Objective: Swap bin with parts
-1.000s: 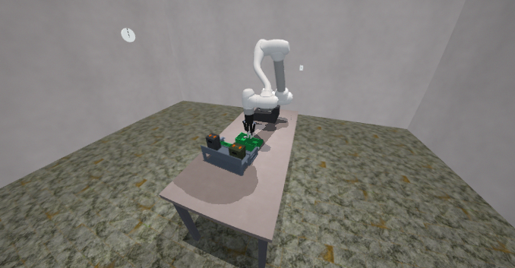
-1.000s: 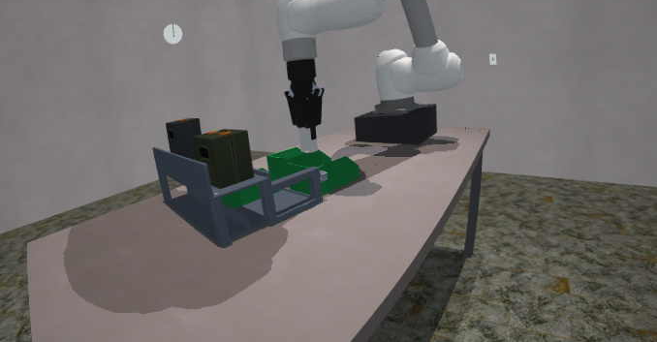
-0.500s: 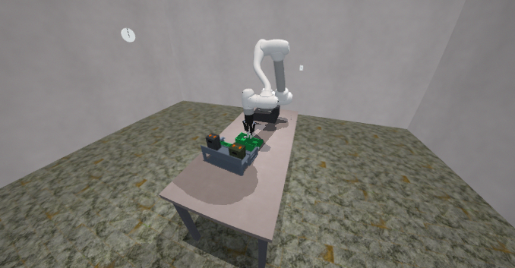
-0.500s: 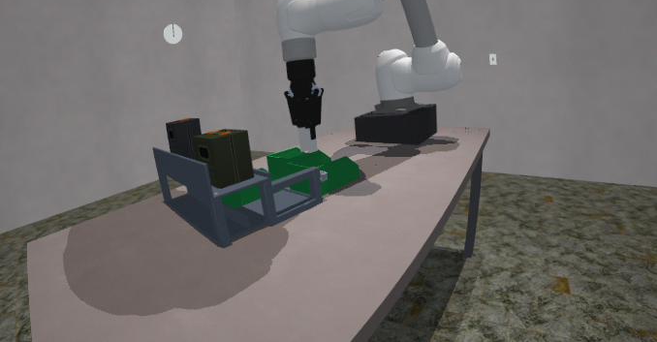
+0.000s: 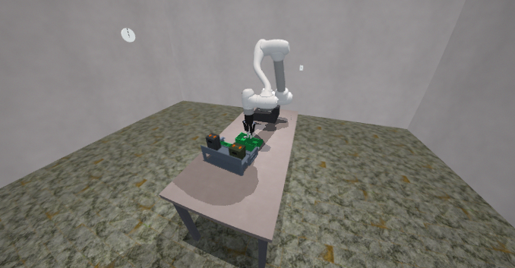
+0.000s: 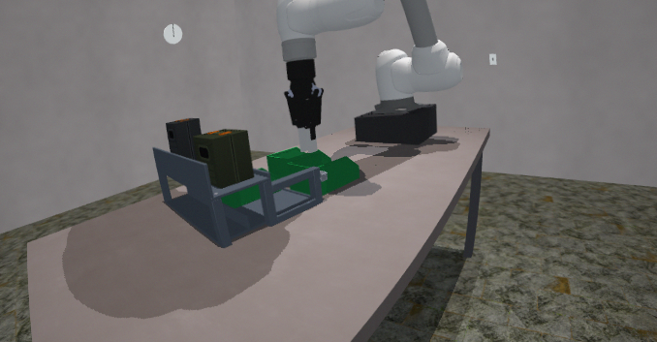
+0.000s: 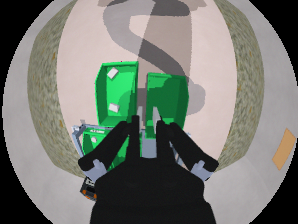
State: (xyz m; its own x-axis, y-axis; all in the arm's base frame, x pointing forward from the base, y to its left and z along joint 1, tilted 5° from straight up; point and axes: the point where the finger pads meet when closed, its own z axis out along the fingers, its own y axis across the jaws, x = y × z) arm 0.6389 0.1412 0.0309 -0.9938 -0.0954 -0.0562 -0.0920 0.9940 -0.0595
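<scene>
The white arm goes up high, then bends back down. Its black gripper points down, with its two fingers close together but a little apart.

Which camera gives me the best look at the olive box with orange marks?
The exterior view: there the olive box appears largest, its dark opening and sides clear. The top view shows it smaller, orange marks visible. I can't make it out in the wrist view.

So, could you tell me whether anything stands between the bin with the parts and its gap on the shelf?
Yes, the empty bin seems to: it sits right in front of the gap, beside the parts bin.
</scene>
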